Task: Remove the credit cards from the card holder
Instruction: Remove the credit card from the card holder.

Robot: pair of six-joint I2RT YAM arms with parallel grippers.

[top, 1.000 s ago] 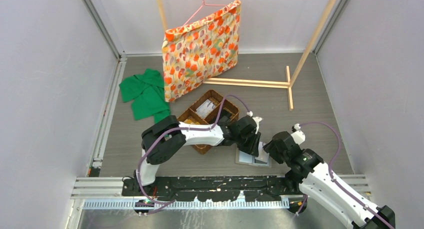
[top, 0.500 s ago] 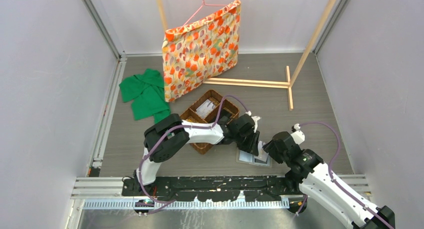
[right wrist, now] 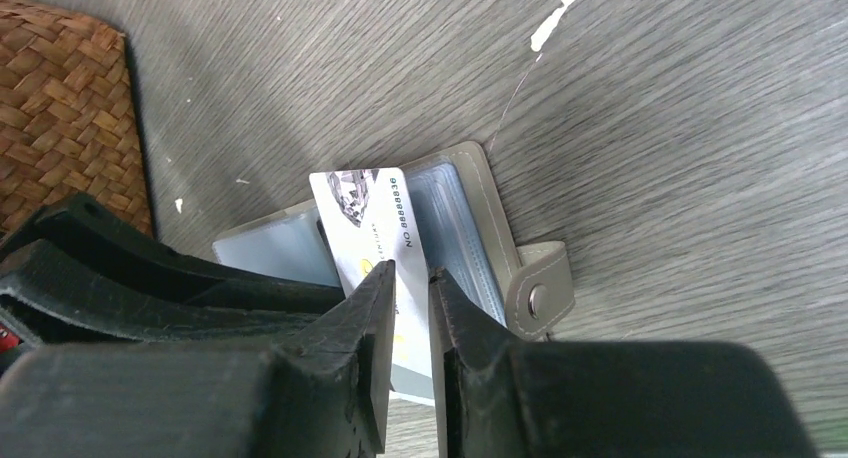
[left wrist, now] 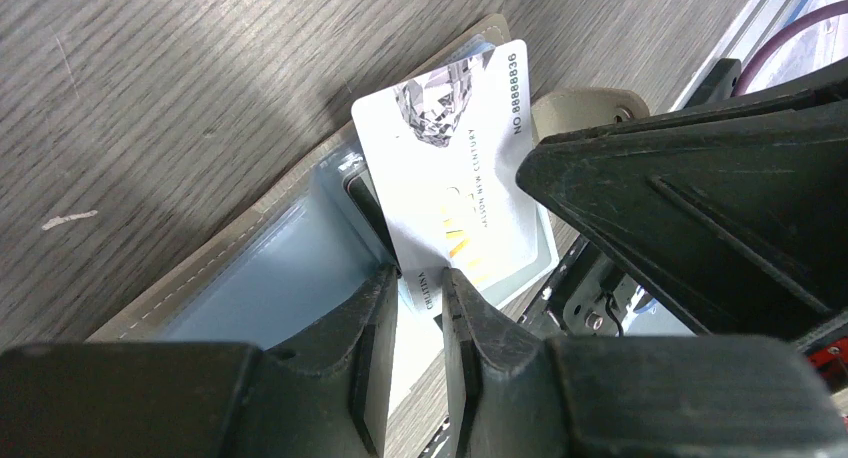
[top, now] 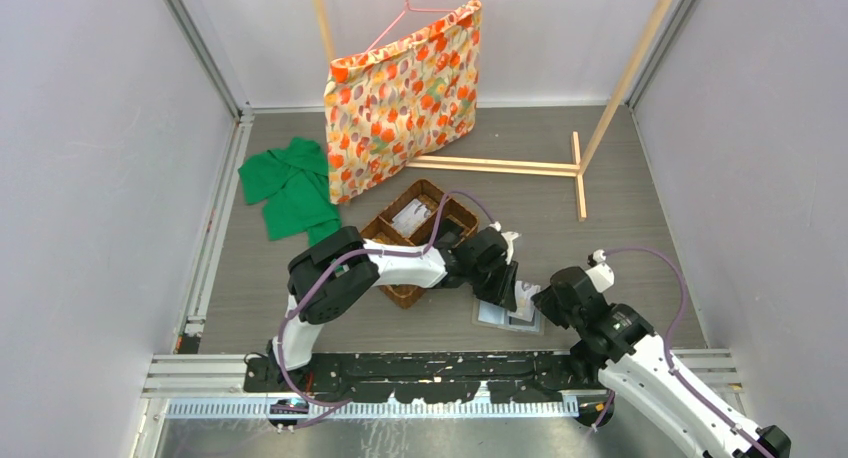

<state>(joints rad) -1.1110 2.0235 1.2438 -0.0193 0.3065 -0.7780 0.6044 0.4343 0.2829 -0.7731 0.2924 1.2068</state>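
Observation:
The grey card holder [top: 492,320] lies open on the table in front of the arms. It also shows in the left wrist view [left wrist: 250,268] and the right wrist view [right wrist: 460,213]. A white credit card [top: 524,300] with a diamond picture lies slanted across its middle, part out of a sleeve [left wrist: 460,148] [right wrist: 368,218]. My left gripper [top: 508,298] has its tips at the card's near corner [left wrist: 420,278]. Its jaws are almost closed, and the card lies face-up under the narrow gap. My right gripper [top: 546,304] faces it across the card [right wrist: 410,270], also almost closed, nothing pinched.
The brown wicker divided basket [top: 418,228] stands just behind the left gripper and shows in the right wrist view [right wrist: 60,108]. The holder's snap tab [right wrist: 540,293] sticks out to the right. A green cloth [top: 292,186], a floral bag [top: 405,98] and a wooden frame [top: 500,165] are farther back.
My right gripper has nearly closed, and the white card shows between the two grippers. My left gripper has hardly moved.

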